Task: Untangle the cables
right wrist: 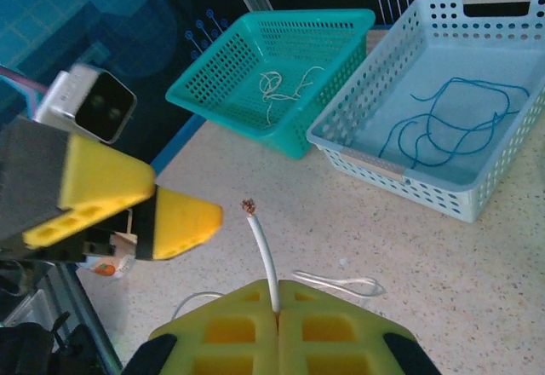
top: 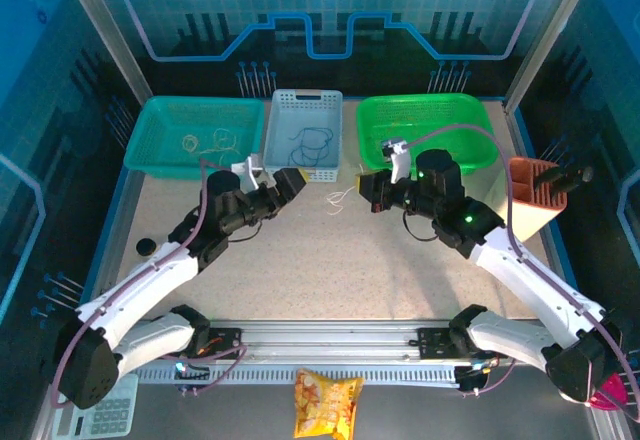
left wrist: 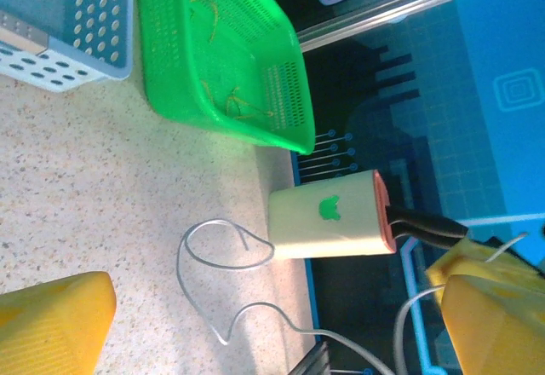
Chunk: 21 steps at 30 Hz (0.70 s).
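Speckled table, blue walls, cream cable mid-table

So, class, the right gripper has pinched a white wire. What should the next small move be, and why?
Probably a hand-over: bring the open left gripper onto the bare-tipped end of the white wire that the shut right gripper holds. Similar cream-white wires lie in the teal basket, which sits on the left arm's side.
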Available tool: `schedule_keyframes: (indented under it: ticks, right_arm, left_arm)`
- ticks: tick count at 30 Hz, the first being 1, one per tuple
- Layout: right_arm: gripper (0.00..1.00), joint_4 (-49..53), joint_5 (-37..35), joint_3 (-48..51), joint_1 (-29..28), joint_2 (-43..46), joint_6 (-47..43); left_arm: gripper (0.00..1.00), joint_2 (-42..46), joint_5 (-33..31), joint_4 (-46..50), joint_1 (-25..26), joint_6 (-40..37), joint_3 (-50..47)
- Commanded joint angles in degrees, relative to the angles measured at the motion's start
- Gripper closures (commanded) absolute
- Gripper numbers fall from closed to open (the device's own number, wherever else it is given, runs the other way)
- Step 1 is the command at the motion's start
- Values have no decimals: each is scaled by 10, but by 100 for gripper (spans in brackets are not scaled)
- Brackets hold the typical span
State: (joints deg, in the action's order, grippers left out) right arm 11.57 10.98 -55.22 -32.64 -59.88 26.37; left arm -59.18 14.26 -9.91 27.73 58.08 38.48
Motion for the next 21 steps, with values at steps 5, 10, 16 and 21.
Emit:
schedule_keyframes:
  ticks: [5, 10, 16, 21]
  right_arm:
    - [100, 11, 19, -24, 7, 14, 15]
    - [100, 18, 40, -32, 9, 15, 15]
    - [100, 31, 57, -43, 12, 10, 10]
    - [100, 25, 64, -44, 11, 9, 16]
  left_arm:
    - [9, 0, -11, -27, 19, -109, -26]
    - [19, 13, -1, -14, 19, -214, -33]
    - [35, 17, 25, 17, 20, -309, -23]
    - [38, 5, 31, 39, 21, -343, -6]
